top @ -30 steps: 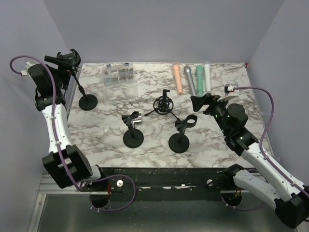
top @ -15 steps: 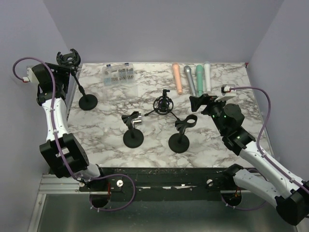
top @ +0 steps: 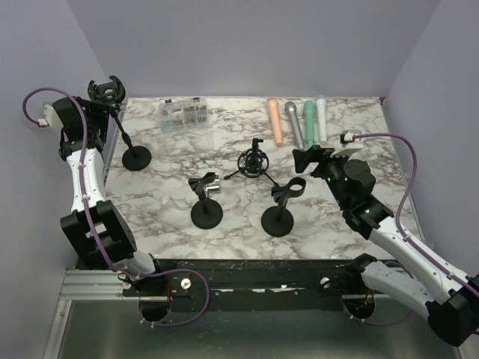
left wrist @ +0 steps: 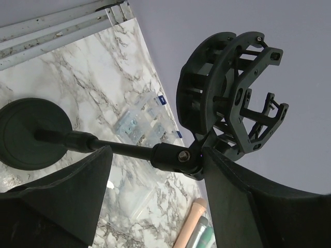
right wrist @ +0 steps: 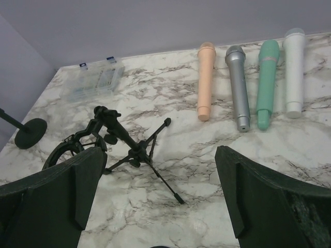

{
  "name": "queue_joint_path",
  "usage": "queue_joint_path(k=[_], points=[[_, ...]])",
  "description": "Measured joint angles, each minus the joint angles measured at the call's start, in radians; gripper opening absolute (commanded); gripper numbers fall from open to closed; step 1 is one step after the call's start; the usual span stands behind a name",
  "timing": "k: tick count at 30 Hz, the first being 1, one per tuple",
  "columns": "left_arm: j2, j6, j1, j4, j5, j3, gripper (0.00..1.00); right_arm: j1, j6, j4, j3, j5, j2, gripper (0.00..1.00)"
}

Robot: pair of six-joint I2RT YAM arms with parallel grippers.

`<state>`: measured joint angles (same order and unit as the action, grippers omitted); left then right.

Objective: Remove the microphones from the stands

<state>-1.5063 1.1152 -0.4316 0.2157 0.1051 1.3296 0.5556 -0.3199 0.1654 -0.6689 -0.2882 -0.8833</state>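
four microphones (top: pixel 309 122), peach, grey, green, white, lie side by side back right; black stand (top: pixel 136 158) leans far left.

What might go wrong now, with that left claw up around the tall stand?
The left gripper straddles the thin, leaning rod of the tall stand just below its shock mount. Squeezing or tugging there might tip the stand, whose round base sits near the left edge of the table. Also, that mount looks empty, so the grab may free no microphone.

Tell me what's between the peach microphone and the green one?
A grey microphone, lying alongside both; the right wrist view shows it clearly.
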Motion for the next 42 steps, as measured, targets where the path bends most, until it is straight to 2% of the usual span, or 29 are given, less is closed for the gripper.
queue_joint_path(k=[17,26,37,42], points=[[-0.030,-0.003,0.008,-0.018,-0.001,0.009,0.74,0.000,0.000,0.018,0.003,-0.006,-0.006,0.99],[0.050,0.005,0.008,-0.219,-0.003,-0.180,0.74,0.001,0.000,0.022,0.006,-0.006,-0.006,0.99],[0.057,0.038,0.008,-0.485,-0.003,-0.334,0.74,0.001,0.000,0.029,0.013,-0.006,-0.007,1.00],[0.046,0.052,0.008,-0.557,-0.004,-0.404,0.74,0.001,0.000,0.034,0.016,-0.006,-0.011,1.00]])
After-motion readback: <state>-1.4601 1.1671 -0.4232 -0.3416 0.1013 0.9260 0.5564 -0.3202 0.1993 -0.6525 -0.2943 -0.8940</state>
